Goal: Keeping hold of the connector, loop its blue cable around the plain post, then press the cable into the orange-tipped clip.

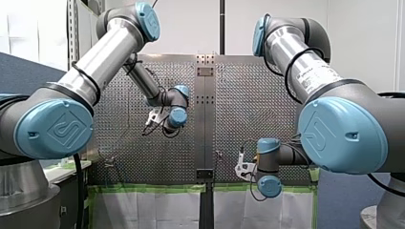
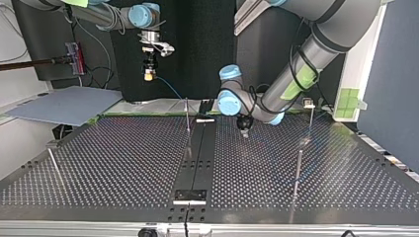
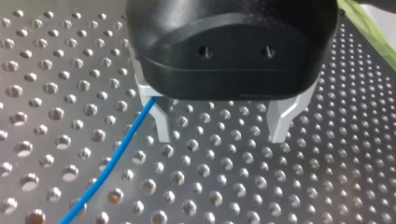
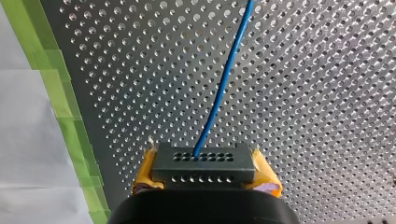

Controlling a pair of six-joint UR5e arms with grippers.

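My right gripper [image 4: 205, 175] is shut on a black connector [image 4: 205, 161], its yellow pads [image 4: 145, 173] on both sides. The blue cable [image 4: 224, 79] runs out of the connector and away over the perforated table. In the top view this gripper [image 2: 147, 74] hangs high above the table's far edge, and the cable [image 2: 170, 89] slopes down towards a thin plain post [image 2: 188, 116]. My left gripper [image 3: 222, 135] is open, low over the table [image 2: 244, 131], nothing between its metal fingers [image 3: 163, 126]. The cable [image 3: 112, 158] passes just outside one finger. I cannot make out an orange-tipped clip.
More thin posts stand on the table: one with a pale top [image 2: 310, 111] at the far right of the top view, one nearer [image 2: 298, 173], and a leaning one [image 2: 54, 165] at its left. A dark strip [image 2: 197, 158] runs down the table's middle. Green tape [image 4: 70, 116] lines the edge.
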